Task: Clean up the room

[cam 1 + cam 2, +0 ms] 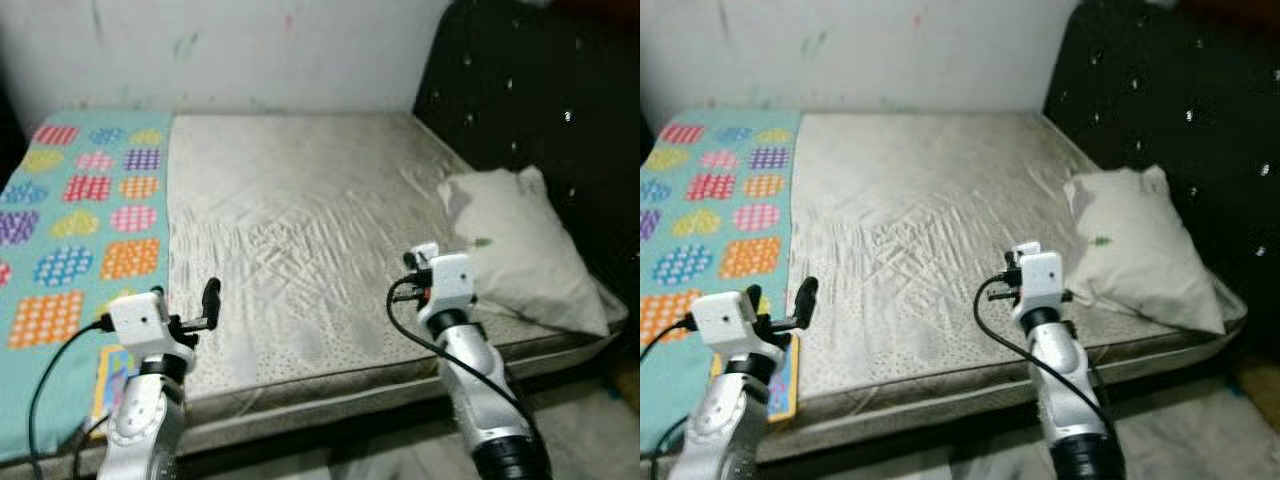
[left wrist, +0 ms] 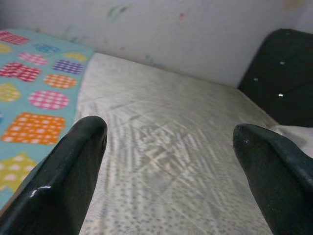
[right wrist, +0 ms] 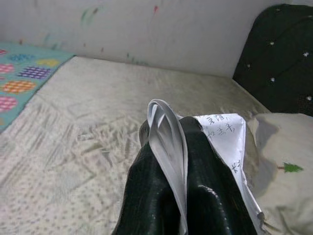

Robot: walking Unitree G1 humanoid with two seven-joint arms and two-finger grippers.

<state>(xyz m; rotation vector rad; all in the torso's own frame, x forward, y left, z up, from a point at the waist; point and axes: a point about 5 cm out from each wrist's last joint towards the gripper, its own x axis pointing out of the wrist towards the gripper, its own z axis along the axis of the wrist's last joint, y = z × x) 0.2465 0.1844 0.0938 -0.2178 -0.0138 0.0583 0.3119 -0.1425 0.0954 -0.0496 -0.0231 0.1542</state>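
Note:
My right gripper (image 3: 168, 122) is shut on a folded white paper (image 3: 225, 129) with handwriting on it; the sheet sticks out between and beside the black fingers. That gripper (image 1: 415, 262) hovers over the near right part of the grey-white mattress (image 1: 300, 210), just left of a white pillow (image 1: 520, 245). My left gripper (image 1: 205, 305) is open above the mattress's near left edge, with nothing between its fingers (image 2: 73, 161). A teal blanket (image 1: 90, 210) with colourful patterned shapes covers the bed's left side.
A black tufted headboard (image 1: 530, 90) stands along the right, behind the pillow. A stained white wall (image 1: 250, 50) closes off the far side. A flat colourful card or book (image 1: 112, 375) lies at the bed's near edge by my left arm.

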